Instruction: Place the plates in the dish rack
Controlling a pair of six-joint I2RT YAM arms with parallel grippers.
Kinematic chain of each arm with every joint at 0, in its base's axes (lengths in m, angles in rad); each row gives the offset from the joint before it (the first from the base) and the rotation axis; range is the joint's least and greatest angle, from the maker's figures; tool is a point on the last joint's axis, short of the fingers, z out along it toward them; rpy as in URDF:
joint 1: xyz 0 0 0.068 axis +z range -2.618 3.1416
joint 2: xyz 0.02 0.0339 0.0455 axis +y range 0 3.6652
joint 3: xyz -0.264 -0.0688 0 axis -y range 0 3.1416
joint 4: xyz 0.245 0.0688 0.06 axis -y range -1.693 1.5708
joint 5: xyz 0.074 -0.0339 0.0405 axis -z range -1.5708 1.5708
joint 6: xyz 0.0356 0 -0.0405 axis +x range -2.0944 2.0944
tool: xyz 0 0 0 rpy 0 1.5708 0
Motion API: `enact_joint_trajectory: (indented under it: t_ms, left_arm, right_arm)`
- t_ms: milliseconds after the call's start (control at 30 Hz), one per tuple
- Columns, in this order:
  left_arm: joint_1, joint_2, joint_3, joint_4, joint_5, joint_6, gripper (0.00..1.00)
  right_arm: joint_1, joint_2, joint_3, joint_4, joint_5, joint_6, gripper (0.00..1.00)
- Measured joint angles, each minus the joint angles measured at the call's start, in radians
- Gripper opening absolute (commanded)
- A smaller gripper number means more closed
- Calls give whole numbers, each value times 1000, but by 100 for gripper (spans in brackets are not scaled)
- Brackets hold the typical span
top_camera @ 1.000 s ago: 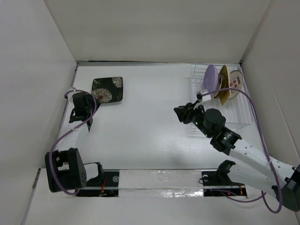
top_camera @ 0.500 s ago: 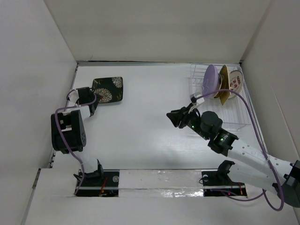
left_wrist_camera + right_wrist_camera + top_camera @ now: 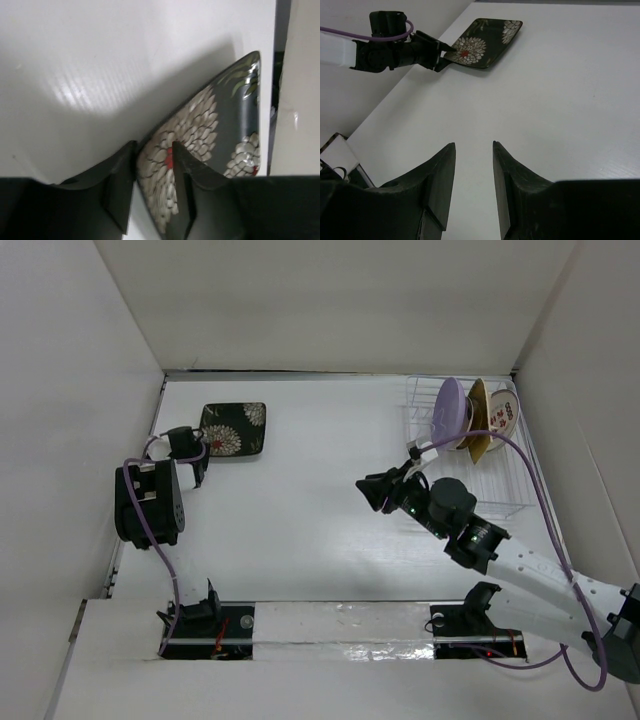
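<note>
Black floral square plate [image 3: 210,135]: we log the left hand [image 3: 154,150] closing on its edge, far-left on the table [image 3: 320,440]; right hand [image 3: 474,147] parted, holding nothing.

the black floral square plate [image 3: 233,429] lies far left on the table, white and red blooms facing up, its near-left corner between the fingers of the left gripper [image 3: 152,155]. the white wire rack [image 3: 500,490] sits in the far right corner. three plates stand on edge at its far end: a round lilac [image 3: 452,410], a brown-gold [image 3: 478,400], then a white with red marks [image 3: 502,415].
</note>
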Motion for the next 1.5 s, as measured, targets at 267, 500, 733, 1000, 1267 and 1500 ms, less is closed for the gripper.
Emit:
enact_joint_trajectory:
  t_ms: [267, 500, 733, 1000, 1267, 1500]
  left_arm:
    - [0, 24, -185, 366, 60, -100, 0]
    - [1, 21, -363, 630, 100, -117, 0]
    - [0, -109, -565, 723, 150, -81, 0]
    - [0, -191, -728, 768, 218, -126, 0]
    - [0, -320, -845, 758, 270, -135, 0]
    - [0, -479, -865, 684, 311, -145, 0]
  right_arm:
    - [4, -35, 0, -3, 21, -3, 41]
    - [7, -10, 0, -2, 38, -13, 56]
    - [11, 151, 39, -1, 33, -2, 78]
    - [11, 510, 202, 69, -32, 96, 93]
    - [-10, 882, 435, 116, -55, 230, 94]
    - [-64, 1001, 475, 143, -95, 338, 96]
